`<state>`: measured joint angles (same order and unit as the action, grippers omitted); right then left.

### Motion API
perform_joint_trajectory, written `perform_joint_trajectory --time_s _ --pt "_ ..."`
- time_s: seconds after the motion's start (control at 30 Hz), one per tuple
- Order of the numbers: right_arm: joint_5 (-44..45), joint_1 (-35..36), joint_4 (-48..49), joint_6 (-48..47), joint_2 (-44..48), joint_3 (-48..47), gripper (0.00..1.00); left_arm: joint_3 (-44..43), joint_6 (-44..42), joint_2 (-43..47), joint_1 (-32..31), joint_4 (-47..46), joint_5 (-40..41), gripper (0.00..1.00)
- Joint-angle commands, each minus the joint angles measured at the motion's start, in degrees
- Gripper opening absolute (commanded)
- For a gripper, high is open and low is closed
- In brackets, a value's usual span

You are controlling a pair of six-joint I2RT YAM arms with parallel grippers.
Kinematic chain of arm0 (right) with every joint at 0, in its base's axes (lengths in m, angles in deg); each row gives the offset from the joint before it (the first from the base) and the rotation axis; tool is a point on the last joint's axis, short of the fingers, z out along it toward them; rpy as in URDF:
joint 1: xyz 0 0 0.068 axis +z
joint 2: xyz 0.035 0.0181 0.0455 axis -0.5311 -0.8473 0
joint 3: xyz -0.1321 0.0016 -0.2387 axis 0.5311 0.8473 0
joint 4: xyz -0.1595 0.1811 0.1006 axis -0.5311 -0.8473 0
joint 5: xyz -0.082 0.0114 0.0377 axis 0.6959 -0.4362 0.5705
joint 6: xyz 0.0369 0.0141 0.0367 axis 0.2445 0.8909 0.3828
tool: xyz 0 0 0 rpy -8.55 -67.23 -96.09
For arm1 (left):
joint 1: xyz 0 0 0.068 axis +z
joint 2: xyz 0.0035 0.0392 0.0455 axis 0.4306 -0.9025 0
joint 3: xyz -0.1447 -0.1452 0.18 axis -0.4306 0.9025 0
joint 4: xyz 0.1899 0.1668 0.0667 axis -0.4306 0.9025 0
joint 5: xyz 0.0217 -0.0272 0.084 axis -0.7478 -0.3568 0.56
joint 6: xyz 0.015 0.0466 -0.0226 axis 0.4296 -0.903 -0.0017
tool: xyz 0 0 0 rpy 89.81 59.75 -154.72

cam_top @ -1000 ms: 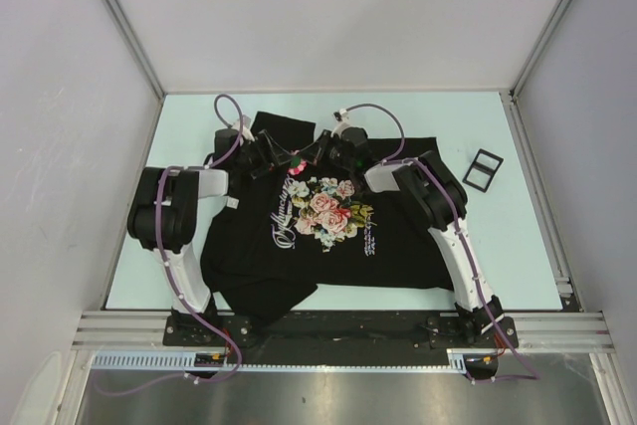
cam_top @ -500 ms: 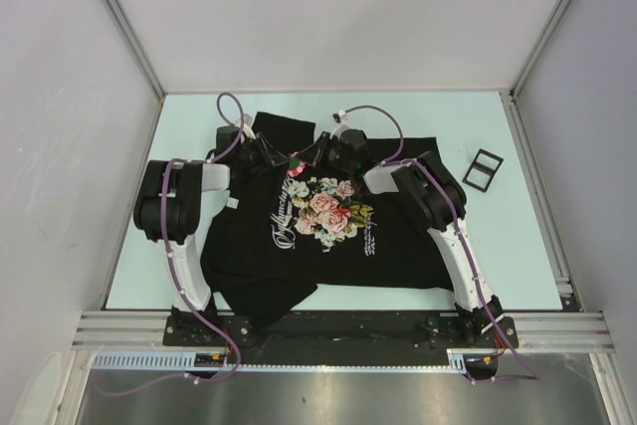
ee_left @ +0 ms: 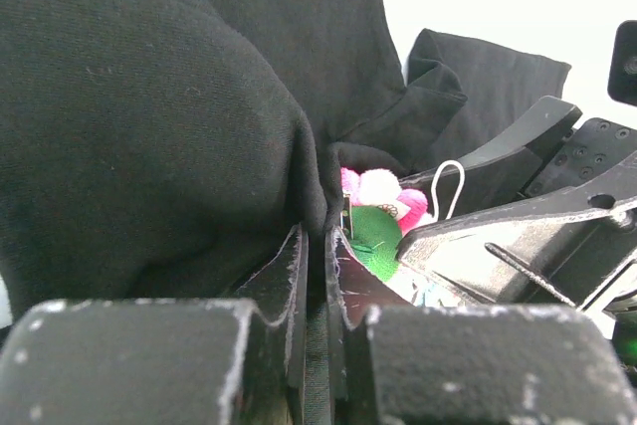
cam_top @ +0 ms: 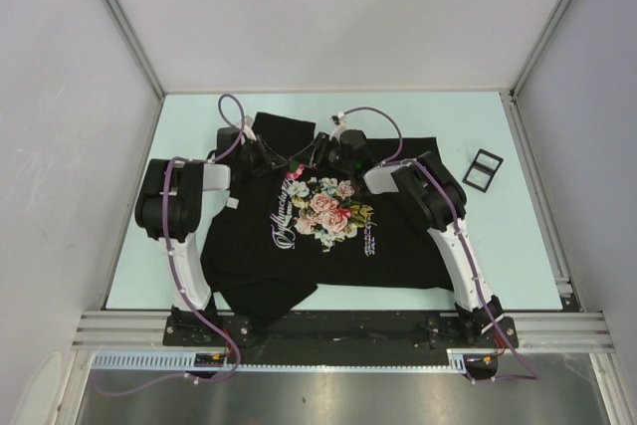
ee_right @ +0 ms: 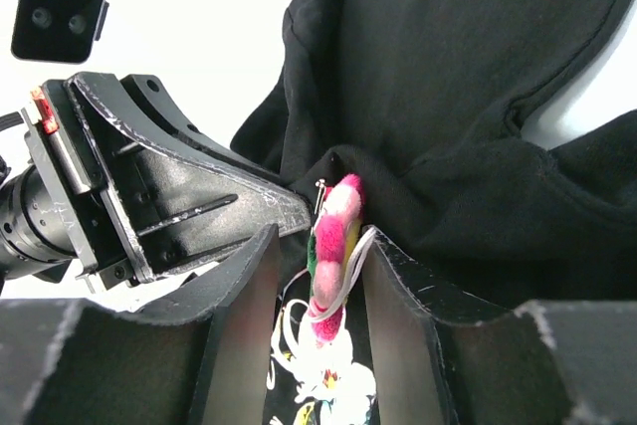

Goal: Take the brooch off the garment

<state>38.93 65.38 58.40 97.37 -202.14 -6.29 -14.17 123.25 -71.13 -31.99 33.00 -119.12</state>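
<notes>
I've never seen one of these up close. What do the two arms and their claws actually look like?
Both the left arm and right arm mix bulky black joints with white shells. A purple cable loops along each. The left gripper and right gripper have black wedge-shaped fingers, scuffed pale at the edges.

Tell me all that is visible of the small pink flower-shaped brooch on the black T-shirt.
The small pink flower-shaped brooch looks like soft felt: bright pink and pale petals, a green part, a thin white loop, a metal pin at its top. It stands edge-on at a fold of the black T-shirt, between the open fingers of the right claw. The left claw pinches cloth beside it.
</notes>
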Motion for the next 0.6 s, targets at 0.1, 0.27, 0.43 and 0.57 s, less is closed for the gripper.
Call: perform_joint_trajectory --time_s 0.1,0.27,0.43,0.57 --pt "-1.7 0.4 -3.1 -1.0 -0.6 -2.7 0.43 -1.6 -0.2 0.0 -0.2 -1.8 -2.3 0.04" --pt "-1.5 0.9 -3.7 -1.5 -1.5 -4.3 0.40 -1.4 -0.4 0.1 -0.4 -2.2 -2.5 0.03" --pt "-1.3 1.1 -4.9 -2.0 -1.9 -5.3 0.34 -1.5 -0.8 0.4 -0.6 -2.1 -2.7 0.03" --pt "-0.9 1.0 -5.1 -2.4 -2.1 -5.5 0.29 -1.5 -1.4 0.7 -0.9 -1.7 -2.4 0.02"
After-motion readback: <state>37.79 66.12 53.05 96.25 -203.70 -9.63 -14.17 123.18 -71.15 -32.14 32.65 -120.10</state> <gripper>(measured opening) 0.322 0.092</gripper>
